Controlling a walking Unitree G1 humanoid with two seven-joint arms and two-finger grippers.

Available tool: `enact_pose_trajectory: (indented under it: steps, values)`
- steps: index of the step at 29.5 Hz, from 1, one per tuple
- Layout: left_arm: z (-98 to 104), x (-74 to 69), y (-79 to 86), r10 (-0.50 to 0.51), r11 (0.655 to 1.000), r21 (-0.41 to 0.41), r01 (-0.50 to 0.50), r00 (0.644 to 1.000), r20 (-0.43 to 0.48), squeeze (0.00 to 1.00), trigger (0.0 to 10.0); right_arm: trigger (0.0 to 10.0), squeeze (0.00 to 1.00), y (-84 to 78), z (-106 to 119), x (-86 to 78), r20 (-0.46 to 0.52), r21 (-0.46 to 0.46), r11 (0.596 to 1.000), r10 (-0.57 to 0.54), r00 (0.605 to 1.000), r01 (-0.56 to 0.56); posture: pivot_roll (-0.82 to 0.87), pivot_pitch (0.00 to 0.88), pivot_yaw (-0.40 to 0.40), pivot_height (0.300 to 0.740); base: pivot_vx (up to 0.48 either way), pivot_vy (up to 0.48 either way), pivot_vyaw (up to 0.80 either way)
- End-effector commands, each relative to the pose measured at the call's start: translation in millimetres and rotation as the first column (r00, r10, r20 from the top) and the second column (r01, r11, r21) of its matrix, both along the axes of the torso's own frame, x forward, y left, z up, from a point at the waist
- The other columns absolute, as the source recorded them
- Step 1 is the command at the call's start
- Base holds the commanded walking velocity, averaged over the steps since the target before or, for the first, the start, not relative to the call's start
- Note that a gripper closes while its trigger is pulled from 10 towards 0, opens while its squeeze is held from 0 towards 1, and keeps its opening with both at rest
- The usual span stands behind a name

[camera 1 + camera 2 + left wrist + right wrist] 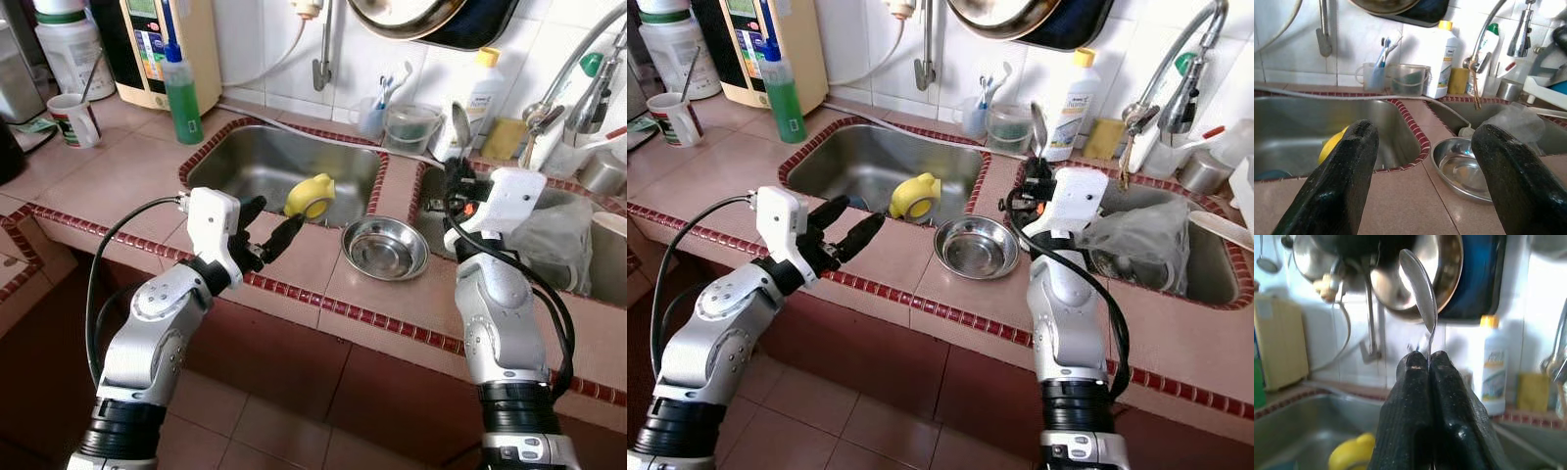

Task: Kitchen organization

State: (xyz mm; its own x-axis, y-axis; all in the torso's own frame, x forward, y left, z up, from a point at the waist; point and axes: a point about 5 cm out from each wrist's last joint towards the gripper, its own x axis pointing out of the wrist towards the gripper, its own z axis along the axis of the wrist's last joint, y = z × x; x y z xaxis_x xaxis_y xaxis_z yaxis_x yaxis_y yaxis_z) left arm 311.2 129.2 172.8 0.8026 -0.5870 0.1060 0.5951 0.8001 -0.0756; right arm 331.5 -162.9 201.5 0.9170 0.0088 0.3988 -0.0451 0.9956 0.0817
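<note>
Nearest, the left gripper (270, 227) hangs over the tiled counter (294, 264) with its fingers spread wide, nothing in them. Just past it sits a steel bowl (384, 248) between the two sinks. The right gripper (1428, 363) is pinched tight on a spoon (1420, 289), bowl end up. A yellow cup (311, 195) lies in the left sink (245, 152).

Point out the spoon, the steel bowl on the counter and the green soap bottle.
spoon (1420, 281): right wrist view, on its polished bowl, above the shut jaws.
steel bowl (384, 248): left eye view, on its inner base.
green soap bottle (182, 98): left eye view, on its green body.
</note>
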Motion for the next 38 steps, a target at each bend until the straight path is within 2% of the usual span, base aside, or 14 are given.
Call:
enact_pose_trajectory:
  steps: [1, 4, 7, 10, 14, 20, 23, 25, 38]
  values:
    - [5, 4.5, 1.6, 0.021, 1.000, -0.017, -0.020, 1.000, 0.015, 0.00, 10.0, 10.0, 0.00, -1.5, 3, -3.8, 0.040, -0.034, 0.999, -0.018, 0.999, 0.019, 0.09, 0.000, -0.048, 0.740, 0.000, 0.000, 0.00]
    - [6, 7.7, 5.3, 0.052, 0.998, -0.048, -0.051, 0.999, 0.014, 0.00, 10.0, 10.0, 0.00, -1.1, 1, -7.5, 0.079, -0.072, 0.997, -0.014, 0.997, 0.019, 0.09, 0.000, -0.048, 0.740, 0.000, 0.000, 0.00]
    - [5, 9.3, 8.6, 0.087, 0.995, -0.041, -0.086, 0.996, 0.019, 0.00, 10.0, 10.0, 0.00, -0.6, -3, -10.9, 0.085, -0.126, 0.992, -0.015, 0.996, 0.026, 0.09, 0.000, -0.047, 0.740, 0.000, 0.000, 0.00]
    - [0, 8.9, 10.8, 0.117, 0.993, -0.011, -0.116, 0.992, 0.056, 0.00, 10.0, 10.0, 0.00, -3.1, -10, -14.7, 0.073, -0.122, 0.992, -0.035, 0.997, 0.043, 0.09, 0.000, -0.047, 0.740, 0.000, 0.000, 0.00]
    - [-9, 9.2, 14.0, 0.144, 0.990, 0.003, -0.144, 0.989, 0.036, 0.00, 10.0, 10.0, 0.00, -4.3, -18, -19.2, 0.063, -0.134, 0.989, -0.060, 0.996, 0.068, 0.09, 0.000, -0.048, 0.740, 0.000, 0.000, 0.00]
    - [-18, 9.8, 17.9, 0.202, 0.979, -0.033, -0.201, 0.978, 0.054, 0.00, 10.0, 10.0, 0.00, 2.4, -31, -25.1, 0.046, -0.132, 0.989, -0.065, 0.997, 0.070, 0.10, 0.000, -0.043, 0.740, 0.000, 0.000, 0.00]
    - [-19, 9.8, 13.3, 0.184, 0.983, -0.022, -0.183, 0.981, 0.057, 0.00, 10.0, 10.0, 0.00, 4.6, -34, -25.9, 0.041, -0.140, 0.988, -0.067, 0.997, 0.072, 0.09, 0.000, -0.043, 0.740, 0.000, 0.000, 0.00]
    - [-18, 10.7, 11.5, 0.175, 0.984, -0.044, -0.173, 0.983, 0.053, 0.00, 10.0, 10.0, 0.00, 5.4, -35, -25.8, 0.036, -0.135, 0.988, -0.070, 0.997, 0.074, 0.09, 0.000, -0.041, 0.740, 0.000, 0.000, 0.00]
    - [-16, 12.8, 7.4, 0.131, 0.991, 0.004, -0.132, 0.989, 0.070, 0.00, 10.0, 10.0, 0.00, 11.1, -40, -27.1, 0.028, -0.145, 0.987, -0.061, 0.998, 0.065, 0.09, 0.000, -0.034, 0.740, 0.000, 0.290, 0.00]
